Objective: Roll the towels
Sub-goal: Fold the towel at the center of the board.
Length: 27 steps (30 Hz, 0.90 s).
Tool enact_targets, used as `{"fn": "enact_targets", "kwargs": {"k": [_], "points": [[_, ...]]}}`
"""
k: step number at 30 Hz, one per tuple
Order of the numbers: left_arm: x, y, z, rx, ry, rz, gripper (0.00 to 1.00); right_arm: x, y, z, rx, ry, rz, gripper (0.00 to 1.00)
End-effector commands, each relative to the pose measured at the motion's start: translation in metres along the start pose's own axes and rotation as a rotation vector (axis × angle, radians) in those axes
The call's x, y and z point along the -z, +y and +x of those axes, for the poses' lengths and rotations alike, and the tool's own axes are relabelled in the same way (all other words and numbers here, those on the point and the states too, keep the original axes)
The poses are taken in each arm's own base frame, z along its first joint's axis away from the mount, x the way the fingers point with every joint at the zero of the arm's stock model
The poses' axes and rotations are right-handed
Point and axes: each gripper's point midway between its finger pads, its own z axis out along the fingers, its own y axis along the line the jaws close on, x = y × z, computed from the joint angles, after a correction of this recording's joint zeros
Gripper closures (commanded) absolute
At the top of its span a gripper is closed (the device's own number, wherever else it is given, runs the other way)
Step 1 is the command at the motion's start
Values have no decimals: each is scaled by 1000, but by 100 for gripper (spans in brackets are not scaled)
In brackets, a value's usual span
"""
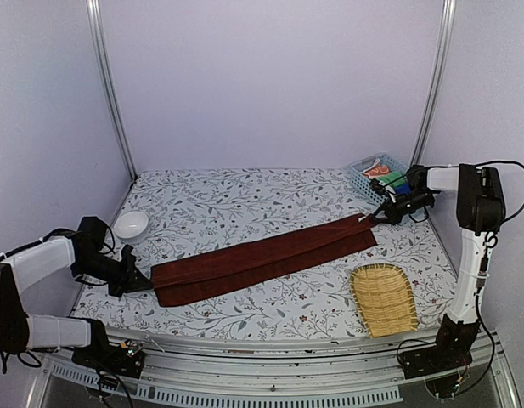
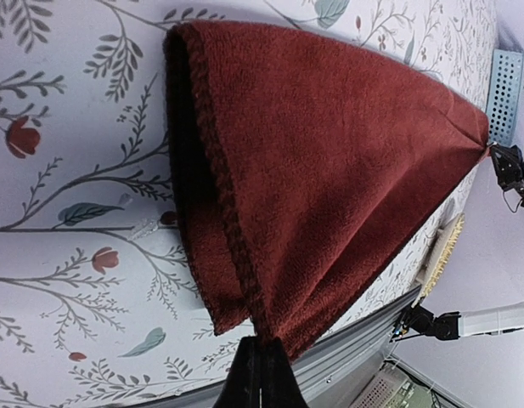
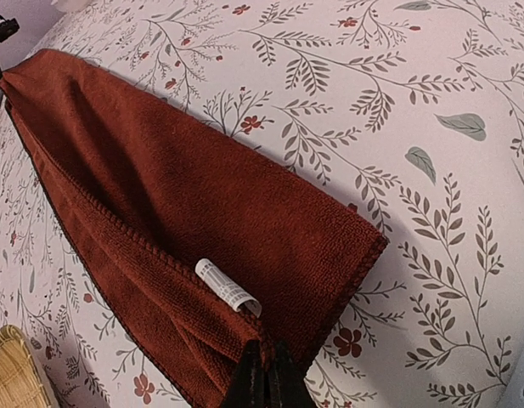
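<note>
A dark red towel (image 1: pixel 262 259), folded lengthwise into a long strip, lies stretched across the flowered table from near left to far right. My left gripper (image 1: pixel 141 280) is shut on its left end; in the left wrist view (image 2: pixel 262 357) the jaws pinch the hemmed edge of the towel (image 2: pixel 329 170). My right gripper (image 1: pixel 379 217) is shut on the right end; in the right wrist view (image 3: pixel 266 365) the jaws pinch the hem beside a small white label (image 3: pixel 228 287) on the towel (image 3: pixel 185 195).
A white bowl (image 1: pixel 131 225) stands at the left behind my left arm. A woven bamboo tray (image 1: pixel 383 298) lies at the near right. A blue basket (image 1: pixel 379 177) with small items stands at the far right, close behind my right gripper.
</note>
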Motion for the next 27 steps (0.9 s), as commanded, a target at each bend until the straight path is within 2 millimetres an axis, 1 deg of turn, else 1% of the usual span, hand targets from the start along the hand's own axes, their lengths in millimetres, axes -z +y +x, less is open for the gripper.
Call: {"fn": "enact_targets", "kwargs": {"k": [1, 9, 14, 21, 27], "points": [[6, -10, 7, -25, 20, 32, 100, 16, -5, 4, -7, -10, 12, 96], [-2, -7, 19, -39, 64, 36, 100, 12, -3, 16, 4, 9, 1, 94], [-7, -8, 20, -55, 85, 24, 100, 6, -5, 23, -2, 20, -5, 93], [-15, -2, 25, -65, 123, -42, 100, 4, 5, 34, 28, 41, -25, 90], [-14, 4, 27, -50, 121, -75, 100, 1, 13, 52, 42, 88, -33, 87]]}}
